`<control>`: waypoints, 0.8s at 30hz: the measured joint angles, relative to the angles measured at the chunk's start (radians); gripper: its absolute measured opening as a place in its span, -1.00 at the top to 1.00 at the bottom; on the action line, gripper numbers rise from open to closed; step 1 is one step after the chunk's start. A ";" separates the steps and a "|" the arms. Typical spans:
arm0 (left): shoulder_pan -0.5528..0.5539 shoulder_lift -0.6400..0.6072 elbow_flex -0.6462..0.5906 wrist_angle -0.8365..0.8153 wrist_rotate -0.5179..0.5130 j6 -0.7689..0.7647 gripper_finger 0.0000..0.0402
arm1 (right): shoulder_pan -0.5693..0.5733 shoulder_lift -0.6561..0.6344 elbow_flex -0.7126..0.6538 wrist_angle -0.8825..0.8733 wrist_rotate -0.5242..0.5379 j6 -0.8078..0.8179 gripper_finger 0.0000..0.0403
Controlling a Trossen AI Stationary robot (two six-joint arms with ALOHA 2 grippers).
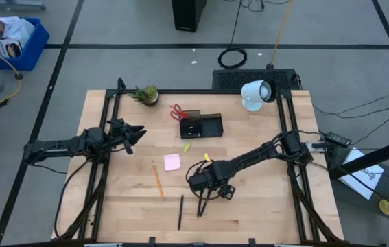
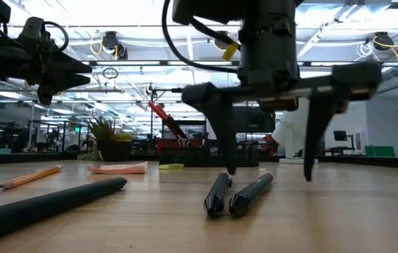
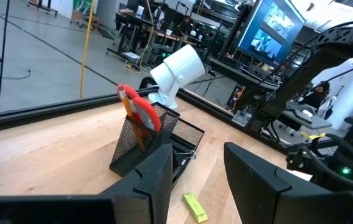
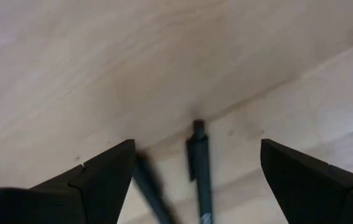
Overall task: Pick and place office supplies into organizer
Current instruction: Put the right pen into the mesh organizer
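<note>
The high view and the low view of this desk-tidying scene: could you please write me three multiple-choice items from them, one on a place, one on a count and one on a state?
1. Where are the red-handled scissors?
A. Flat beside the sticky-note pad
B. Standing in the organizer's cup section
C. Held by the left end effector

2. How many black pens lie on the table?
A. One
B. Three
C. Five

3. How is the right end effector set?
A. Open, astride two pens
B. Shut on a pencil
C. Open above the plant

Answers:
1. B, as the red handles stick up out of the organizer.
2. B, as the low view shows a pair of pens under the right end effector and a lone pen lies nearby.
3. A, as its fingers stand wide apart on either side of the pair.
</note>
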 joint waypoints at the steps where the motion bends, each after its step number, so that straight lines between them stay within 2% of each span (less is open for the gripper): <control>1: 0.000 0.000 0.000 0.000 0.000 0.000 0.27 | 0.000 0.000 -0.011 0.009 0.000 -0.003 -0.66; 14: 0.000 0.000 0.000 0.000 0.000 0.000 0.27 | -0.001 -0.005 -0.059 0.097 -0.010 -0.015 -0.64; 24: 0.000 0.000 0.000 0.000 0.000 0.000 0.27 | -0.002 -0.004 -0.060 0.126 -0.011 -0.025 -0.37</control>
